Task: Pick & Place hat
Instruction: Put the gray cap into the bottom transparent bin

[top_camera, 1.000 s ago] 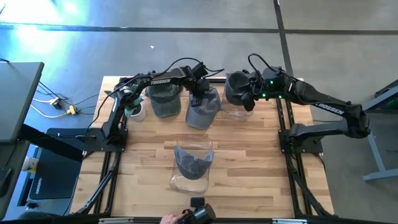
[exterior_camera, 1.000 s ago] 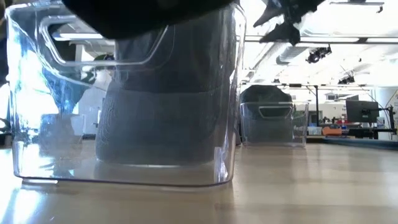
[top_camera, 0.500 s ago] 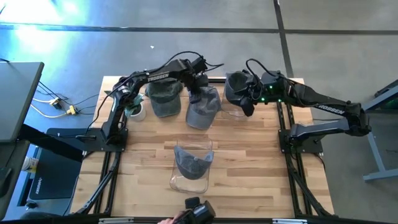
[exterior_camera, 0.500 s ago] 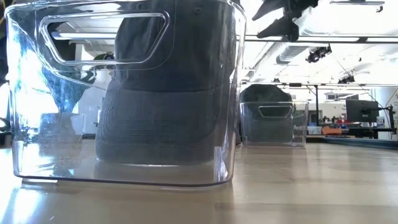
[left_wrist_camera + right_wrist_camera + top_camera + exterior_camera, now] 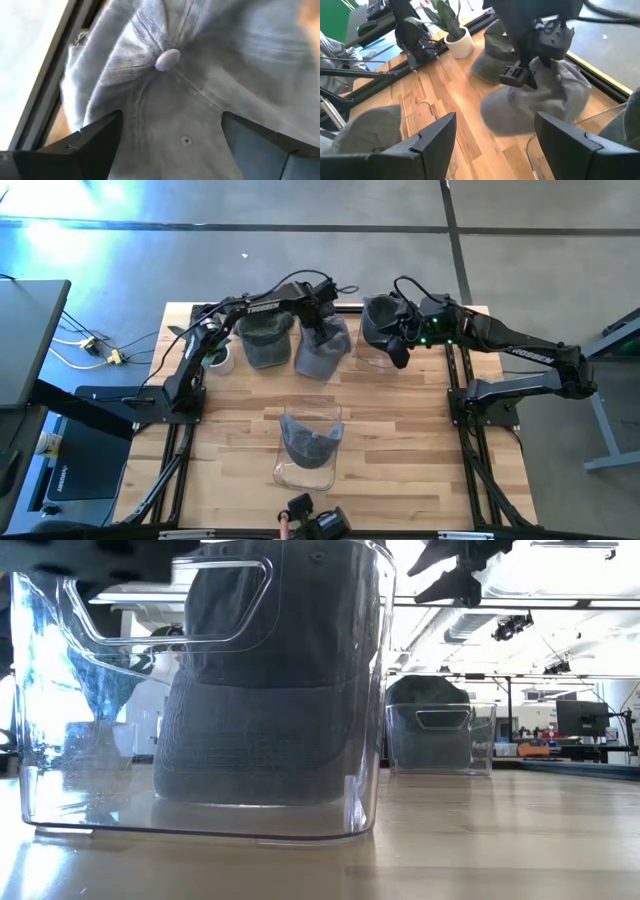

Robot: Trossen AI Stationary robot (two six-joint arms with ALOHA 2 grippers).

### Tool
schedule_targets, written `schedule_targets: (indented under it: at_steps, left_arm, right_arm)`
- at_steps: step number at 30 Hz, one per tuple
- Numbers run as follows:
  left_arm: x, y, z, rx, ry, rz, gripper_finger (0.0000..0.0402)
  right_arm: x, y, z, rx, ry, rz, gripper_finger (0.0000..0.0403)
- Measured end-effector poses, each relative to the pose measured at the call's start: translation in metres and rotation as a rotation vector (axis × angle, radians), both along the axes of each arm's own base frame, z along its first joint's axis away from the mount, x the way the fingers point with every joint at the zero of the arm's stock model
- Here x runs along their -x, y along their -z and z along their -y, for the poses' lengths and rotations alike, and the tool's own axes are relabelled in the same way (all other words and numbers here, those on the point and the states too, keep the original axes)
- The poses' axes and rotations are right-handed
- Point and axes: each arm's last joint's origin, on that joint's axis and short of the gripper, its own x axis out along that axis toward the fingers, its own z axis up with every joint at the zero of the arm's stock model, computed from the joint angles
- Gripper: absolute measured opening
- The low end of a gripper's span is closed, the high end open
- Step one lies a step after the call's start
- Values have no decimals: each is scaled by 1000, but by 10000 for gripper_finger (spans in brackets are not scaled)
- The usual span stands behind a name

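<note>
**Pincer spread over grey cap at far edge of worktop**

Seen from above: left pincer (image 5: 322,320) poised directly over light grey cap (image 5: 322,351), mid-back of wooden worktop (image 5: 400,440). In left wrist view, fingers (image 5: 95,140) spread wide to either side of crown, top button (image 5: 167,58) between and just ahead; nothing gripped, cap lying free w/ cloth slumped. Judged: cap sits straight below pincer, so any re-grasp a plain drop down, no sideways reach. Cap's long axis, crown to brim, appears to run roughly front-to-back on worktop, brim toward near side; exact angle hard to tell.

Right pincer (image 5: 398,340) waiting nearby, jaws wide, empty, beside dark cap (image 5: 378,320) at back right, w/ clear bin edge just below. Left arm the nearer to light grey cap; right close too but off to one side.

Also on worktop: another dark grey cap (image 5: 265,338) at back left, small potted plant (image 5: 218,356) beside it, clear plastic bin (image 5: 308,445) at centre front w/ a cap inside. Low view filled by that bin (image 5: 200,690); second bin (image 5: 440,735) further back, likewise holding a cap.
</note>
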Motion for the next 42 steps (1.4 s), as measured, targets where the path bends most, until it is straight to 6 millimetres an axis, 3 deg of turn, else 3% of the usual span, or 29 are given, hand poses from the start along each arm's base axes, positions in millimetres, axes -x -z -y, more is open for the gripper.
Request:
schedule_targets:
  at_steps: [3,7,10,16,18,20,23,29,34,36,39,42]
  left_arm:
    - [1,5,4,13,-2,-46,329]
    - [-3,8,7,65,18,-19,288]
    - [-3,11,10,173,27,23,233]
    - [-5,8,12,261,45,85,80]
    - [-3,2,11,295,49,101,29]
    - [-1,-13,12,302,46,101,10]
    - [-1,-36,11,251,39,112,37]
    - [4,-56,8,117,-19,18,133]
    - [18,-48,-4,145,-145,-61,234]
    - [22,-35,-11,179,-207,-73,265]
    - [29,-17,-19,220,-278,-102,293]
    - [27,-7,-22,256,-303,-21,297]
  right_arm:
    - [1,2,0,1,-6,-24,263]
    - [2,4,-1,-2,-8,-45,263]
    - [2,4,-1,8,-17,-53,264]
    - [2,4,-1,28,-29,-59,264]
    - [2,4,-1,36,-34,-63,264]
    - [3,5,-1,37,-35,-67,264]
    - [3,5,-1,34,-35,-75,264]
    - [5,8,-2,31,-42,-106,264]
    - [5,8,-2,29,-42,-110,264]
    - [5,8,-2,30,-43,-110,264]
    - [5,8,-2,36,-47,-112,264]
    - [5,8,-2,48,-54,-115,264]
